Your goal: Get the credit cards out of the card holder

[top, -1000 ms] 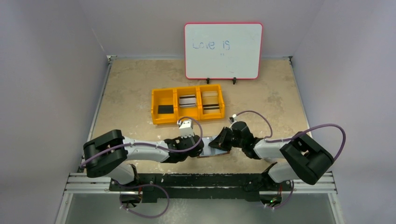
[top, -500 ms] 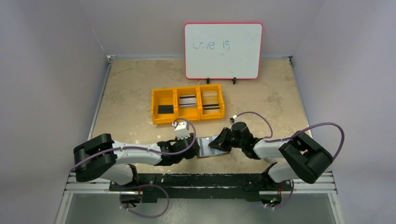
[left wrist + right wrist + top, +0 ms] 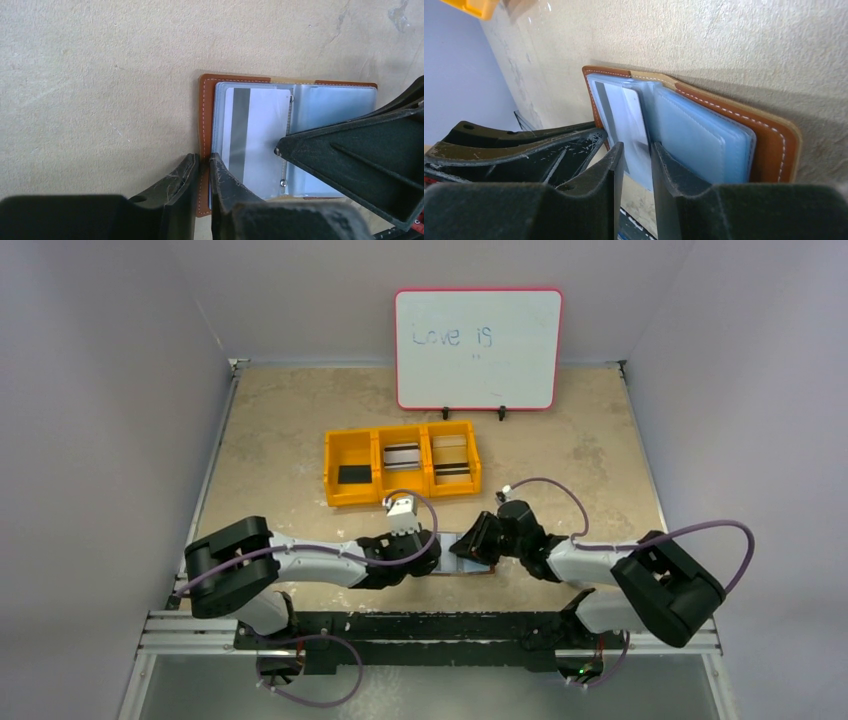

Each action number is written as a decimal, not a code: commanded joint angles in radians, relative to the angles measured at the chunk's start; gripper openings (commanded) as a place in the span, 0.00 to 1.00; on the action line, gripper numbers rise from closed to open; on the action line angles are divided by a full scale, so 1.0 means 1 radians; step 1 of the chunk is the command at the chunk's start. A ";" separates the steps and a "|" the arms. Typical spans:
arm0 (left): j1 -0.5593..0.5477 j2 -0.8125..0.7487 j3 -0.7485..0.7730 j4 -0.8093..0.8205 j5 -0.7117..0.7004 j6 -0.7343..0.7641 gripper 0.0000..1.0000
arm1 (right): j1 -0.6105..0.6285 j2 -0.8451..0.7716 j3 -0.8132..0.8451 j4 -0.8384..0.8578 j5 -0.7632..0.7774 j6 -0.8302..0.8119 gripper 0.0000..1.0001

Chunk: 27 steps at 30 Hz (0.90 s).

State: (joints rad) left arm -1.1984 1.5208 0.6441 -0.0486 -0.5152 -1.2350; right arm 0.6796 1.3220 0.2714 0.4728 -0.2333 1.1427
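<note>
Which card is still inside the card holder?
The grey-white card with the dark stripe, in a clear sleeve of the open card holder. The other cards lie in the yellow bin.

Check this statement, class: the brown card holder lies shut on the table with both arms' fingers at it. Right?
No: the card holder lies open. The left wrist view shows its clear sleeves and striped card. It does lie on the table, left fingers and right fingers at it.
</note>
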 commanded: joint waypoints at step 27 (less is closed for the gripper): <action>-0.039 0.012 -0.016 -0.058 -0.045 -0.050 0.00 | 0.002 -0.080 -0.081 0.135 0.044 0.070 0.00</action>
State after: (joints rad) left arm -1.2224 1.5467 0.6586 -0.0582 -0.5808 -1.2499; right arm 0.6739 1.3151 0.1783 0.6624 -0.2291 1.2160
